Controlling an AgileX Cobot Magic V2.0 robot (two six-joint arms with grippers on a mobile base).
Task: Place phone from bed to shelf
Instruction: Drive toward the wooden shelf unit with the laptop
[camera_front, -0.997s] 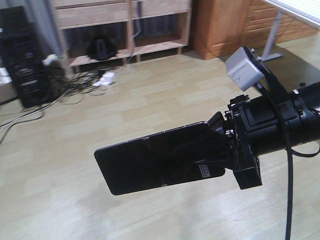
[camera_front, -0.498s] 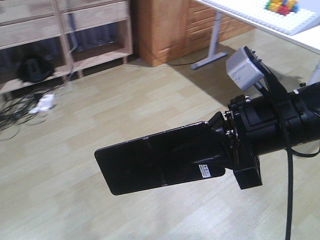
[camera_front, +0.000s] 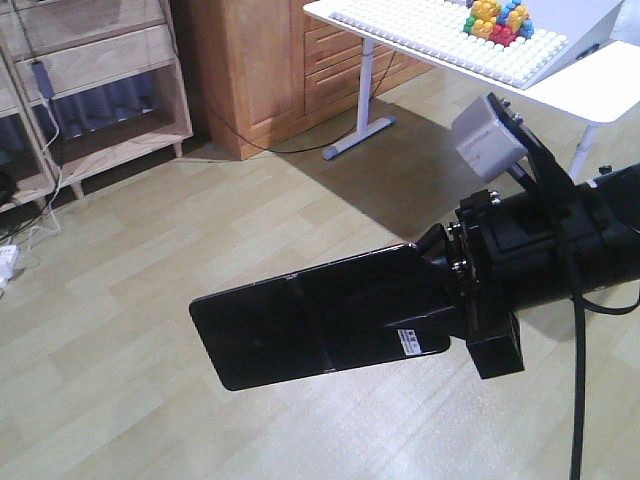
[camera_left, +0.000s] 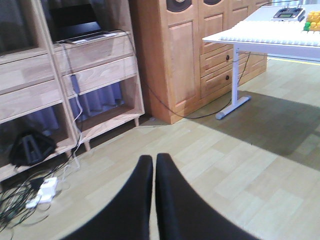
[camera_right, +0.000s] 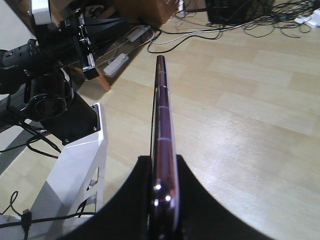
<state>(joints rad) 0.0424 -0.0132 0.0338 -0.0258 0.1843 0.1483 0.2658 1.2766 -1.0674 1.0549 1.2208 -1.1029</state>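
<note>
phone (camera_front: 290, 330): clamped by one end in right hand (camera_front: 385, 300), held level over floor (camera_front: 120, 420) | left hand (camera_left: 153, 195): pinched together, empty | step: carrying to shelf (camera_left: 95, 75) | next: probably keep turning right, toward white table

- Right gripper (camera_front: 365, 300) clamps phone (camera_front: 258, 335) by one end; slab juts left, near level, above the wood floor (camera_front: 130, 260).
- Shelf (camera_front: 100, 62) top left, brown cabinet (camera_front: 250, 70) just beside it.
- White tabletop (camera_front: 592, 85) top right, carrying coloured blocks (camera_front: 497, 20).
</note>
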